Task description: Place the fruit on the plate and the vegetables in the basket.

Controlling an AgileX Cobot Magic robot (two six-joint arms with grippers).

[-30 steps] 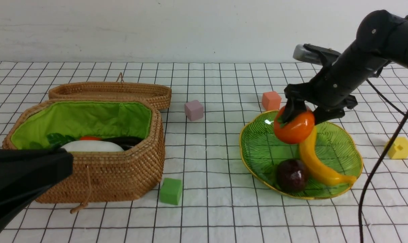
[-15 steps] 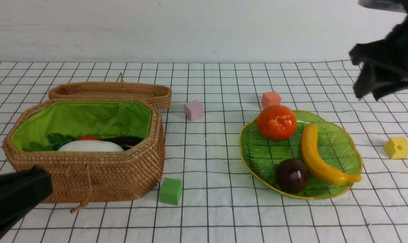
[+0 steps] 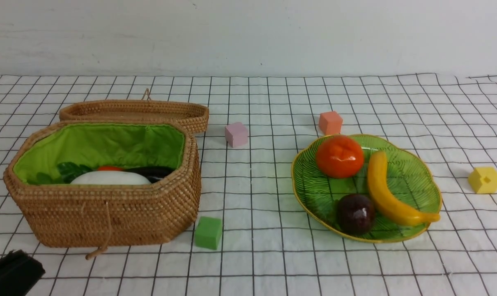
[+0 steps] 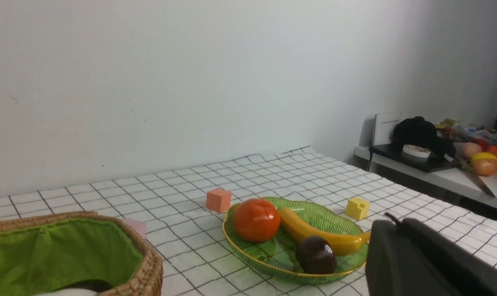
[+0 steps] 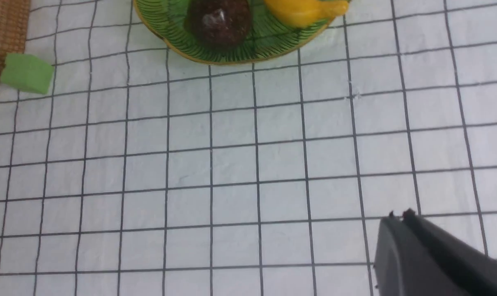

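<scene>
The green leaf-shaped plate (image 3: 413,176) holds the orange persimmon (image 3: 339,156), the yellow banana (image 3: 386,195) and the dark purple mangosteen (image 3: 355,213). The woven basket (image 3: 109,209) with green lining holds the white radish (image 3: 111,178), a bit of orange carrot (image 3: 109,168) and the dark eggplant (image 3: 152,172); the gourd is hidden. My left gripper (image 3: 10,273) is at the front left corner, fingers together and empty (image 4: 390,220). My right gripper (image 5: 398,214) is out of the front view, shut and empty, above bare cloth in front of the plate (image 5: 269,41).
The shallow woven lid (image 3: 137,111) lies behind the basket. Foam cubes lie around: pink (image 3: 236,134), salmon (image 3: 330,122), yellow (image 3: 484,180) and green (image 3: 208,232). A side table with clutter (image 4: 421,139) stands off to the right.
My right gripper let go of the persimmon on the plate, rose to the right and left the front view. My left arm drew back down to the front left corner.
</scene>
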